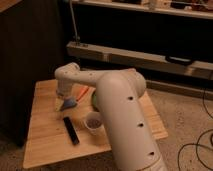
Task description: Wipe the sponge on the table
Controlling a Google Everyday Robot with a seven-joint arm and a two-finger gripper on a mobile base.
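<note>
From where I stand, the white arm reaches out over the low light wooden plank surface [47, 145] and bends down, so that its hand [64, 97] hangs right at the small soft blue-grey rectangular sponge [69, 104]. The sponge lies on the surface just under the hand's tips, poking out on the side toward the arm's thick body. The hand's fingers stand wide apart. I see nothing clamped between them, and I cannot tell whether they touch the sponge.

This fits the hand coming down to take the sponge for a stroke, not the hand having let it go after one. The sponge looks a little crumpled, with one corner raised (a soft pad like that will squash under any pinch).

Any stroke from here has little room. A slim orange object [83, 91] lies just beyond the hand, while a black oblong bar [71, 131] and a small pale cup [93, 122] stand on the hand's nearer side.
</note>
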